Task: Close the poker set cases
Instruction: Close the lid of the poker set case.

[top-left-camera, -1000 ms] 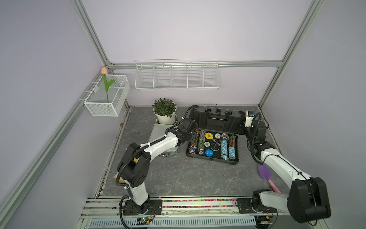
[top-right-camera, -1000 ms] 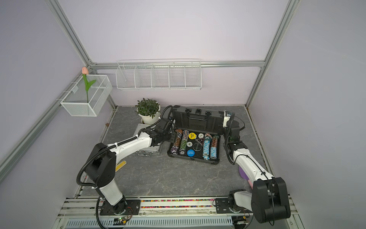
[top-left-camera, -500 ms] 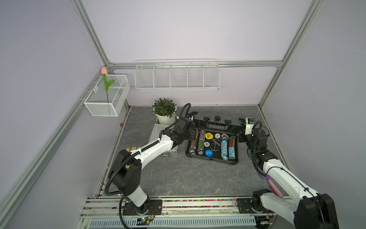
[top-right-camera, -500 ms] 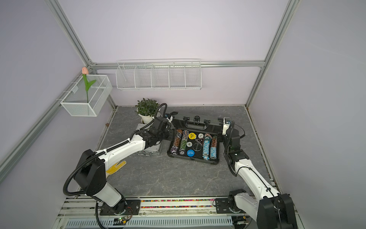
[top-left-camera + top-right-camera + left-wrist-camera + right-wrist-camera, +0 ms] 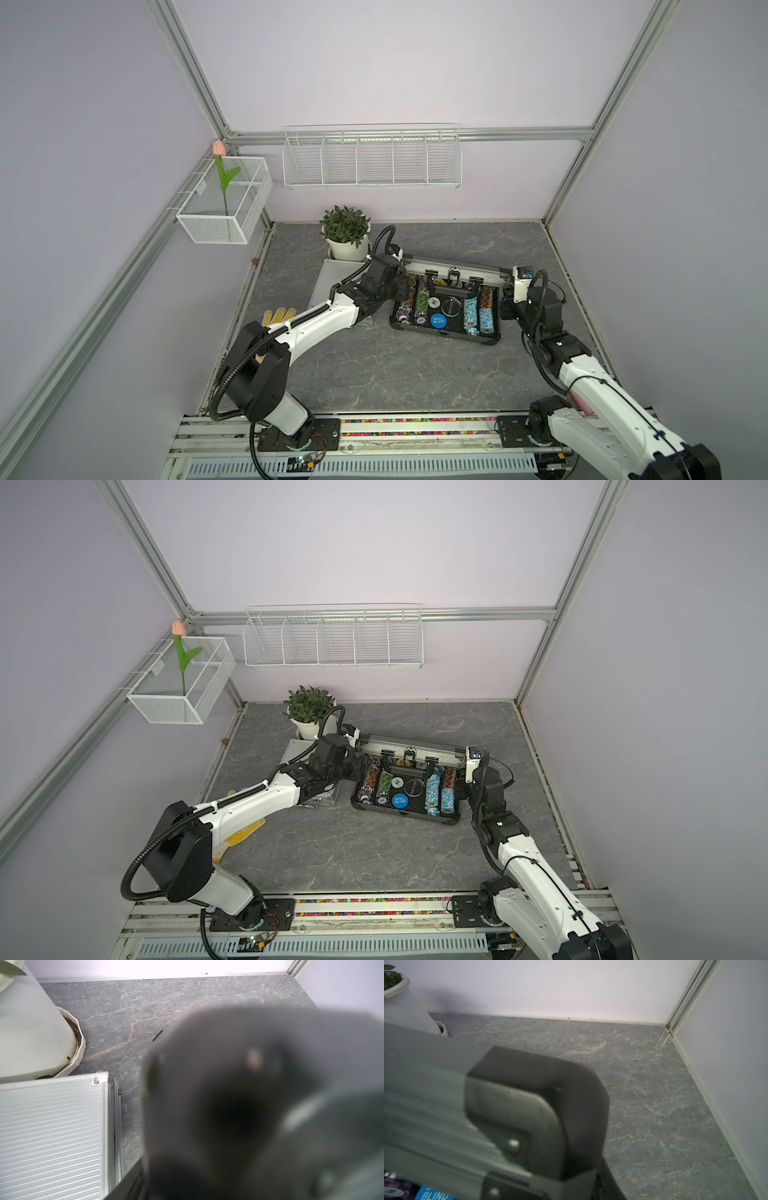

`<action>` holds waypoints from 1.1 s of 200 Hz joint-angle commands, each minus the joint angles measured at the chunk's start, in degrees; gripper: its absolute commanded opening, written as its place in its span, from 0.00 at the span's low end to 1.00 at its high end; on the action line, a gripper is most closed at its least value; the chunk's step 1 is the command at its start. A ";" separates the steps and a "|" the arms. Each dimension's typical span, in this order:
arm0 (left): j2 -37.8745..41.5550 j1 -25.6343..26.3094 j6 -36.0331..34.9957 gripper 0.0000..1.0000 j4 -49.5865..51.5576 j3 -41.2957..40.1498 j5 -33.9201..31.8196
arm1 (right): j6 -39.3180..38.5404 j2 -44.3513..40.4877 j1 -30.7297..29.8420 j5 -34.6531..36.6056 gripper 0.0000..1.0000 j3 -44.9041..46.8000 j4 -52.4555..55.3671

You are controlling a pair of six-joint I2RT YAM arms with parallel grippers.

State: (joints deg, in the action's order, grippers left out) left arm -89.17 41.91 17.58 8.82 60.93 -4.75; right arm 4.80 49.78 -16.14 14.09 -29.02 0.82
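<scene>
Dark-grey case [image 5: 446,333], lid half-open, is flanked by left hand [image 5: 402,286] and right hand [image 5: 508,308]; grippers are at lid corners, left part open, right slightly open and opening.

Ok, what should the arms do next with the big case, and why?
Probably press the lid down onto the tray: it hangs tilted partway over the chips, not yet shut, with the left gripper and right gripper at its two ends.

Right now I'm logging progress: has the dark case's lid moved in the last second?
Yes. The lid has swung forward and down, from upright to hanging over the chips, while the plant stayed put.
</scene>
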 commanded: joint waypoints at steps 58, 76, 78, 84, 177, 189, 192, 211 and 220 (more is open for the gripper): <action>0.59 0.69 -0.72 0.62 -1.62 -0.49 -2.27 | 4.44 -3.91 -1.60 -3.14 0.57 0.11 6.90; 0.27 0.69 -1.31 0.62 -1.13 -0.29 -2.63 | 5.10 -4.88 -2.34 -3.44 0.62 -0.24 9.38; 0.30 0.69 -1.34 0.62 -1.10 -0.22 -2.74 | 5.15 -5.00 -2.41 -3.52 0.62 -0.25 9.62; 0.29 0.70 -1.48 0.62 -1.00 -0.15 -2.80 | 5.36 -5.31 -2.67 -3.84 0.64 -0.34 10.30; 0.31 0.68 -1.80 0.62 -0.03 -0.37 -3.76 | 5.84 -3.88 -12.25 -10.59 0.67 -0.61 13.82; 0.31 0.65 -1.77 0.62 0.06 -0.37 -3.77 | 5.90 -2.75 -15.00 -10.82 0.67 -0.23 13.05; 0.31 0.64 -1.76 0.62 0.06 -0.40 -3.77 | 5.85 -2.42 -15.79 -10.83 0.67 -0.25 12.85; 0.31 0.70 -1.81 0.62 0.32 -0.37 -3.86 | 6.05 -0.10 -20.35 -10.62 0.66 0.23 10.89; 0.37 0.71 -1.79 0.62 0.49 -0.37 -3.95 | 6.14 1.23 -22.71 -10.03 0.66 0.48 9.67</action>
State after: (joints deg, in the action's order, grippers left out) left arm -89.17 42.57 15.79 9.89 60.73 -6.83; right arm 9.76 48.60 -34.28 4.62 -29.04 13.98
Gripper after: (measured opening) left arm 0.623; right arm 0.664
